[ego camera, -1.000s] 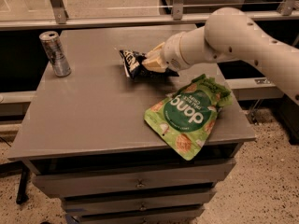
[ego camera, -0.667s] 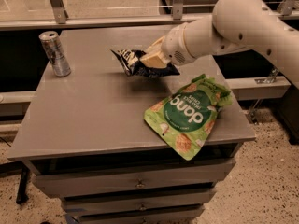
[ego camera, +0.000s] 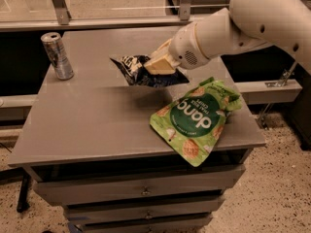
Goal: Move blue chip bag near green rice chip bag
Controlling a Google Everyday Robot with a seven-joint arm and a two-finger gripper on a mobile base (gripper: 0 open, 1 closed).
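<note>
Over the grey surface (ego camera: 92,115), the gripper (ego camera: 158,65) holds the blue chip bag (ego camera: 132,68).
The green rice chip bag (ego camera: 197,122) lies flat at the front right. The smaller, crinkled navy bag with white lettering is raised just behind it, the fingers clamped on its right end. A silver can (ego camera: 57,56) stands far left.

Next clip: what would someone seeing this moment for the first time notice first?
The big white arm reaches in from the upper right, its tool clamped on the blue bag, which looks lifted just off the middle of the table. Next comes the bright green bag, lying flat at the front right with its lower end over the table's edge. A silver can stands alone at the back left.
</note>
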